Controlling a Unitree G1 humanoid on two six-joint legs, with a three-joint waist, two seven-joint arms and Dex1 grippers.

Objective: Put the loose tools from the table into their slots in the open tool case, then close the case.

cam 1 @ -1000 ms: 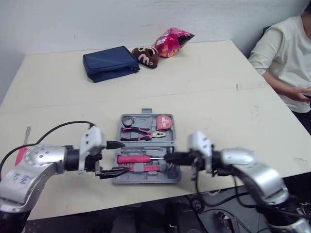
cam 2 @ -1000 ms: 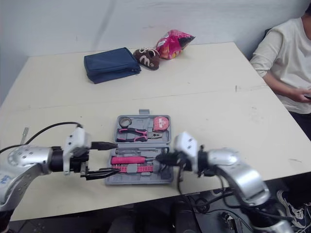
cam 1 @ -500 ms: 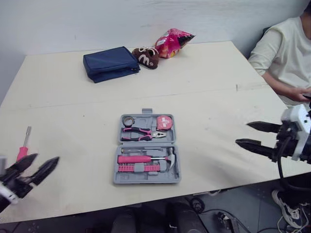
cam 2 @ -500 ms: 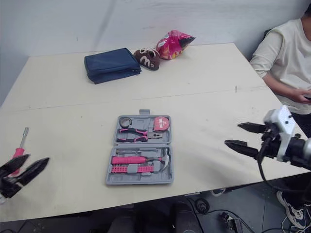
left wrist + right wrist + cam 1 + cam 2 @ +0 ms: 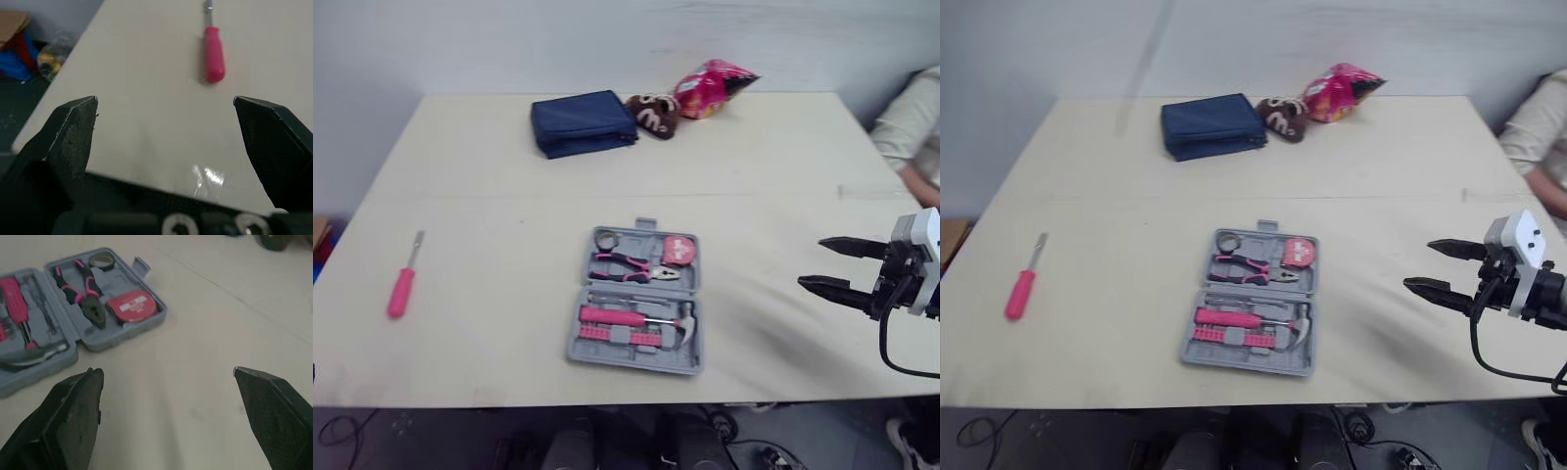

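The grey tool case (image 5: 628, 358) lies open at the middle of the table, near the front edge. In it sit pink-handled pliers (image 5: 631, 266), a pink tape measure (image 5: 677, 251), a hammer (image 5: 683, 323) and a row of pink bits (image 5: 612, 317). A loose pink screwdriver (image 5: 401, 291) lies far to the left of the case. My right gripper (image 5: 811, 262) hovers open and empty over the table, well right of the case (image 5: 122, 330). In the left wrist view my left gripper (image 5: 165, 100) stands open and empty at the table's front edge, with the screwdriver (image 5: 214, 61) ahead of it.
At the back of the table lie a navy pouch (image 5: 582, 122), a small brown shoe and a pink snack bag (image 5: 713, 86). A person's sleeve (image 5: 913, 122) shows at the far right. Clutter (image 5: 29, 54) lies on the floor off the table's left side.
Both arms have drawn away from the case, left arm to the left, right arm to the right. The right gripper has opened. The camera has turned left, bringing the loose screwdriver into full view.
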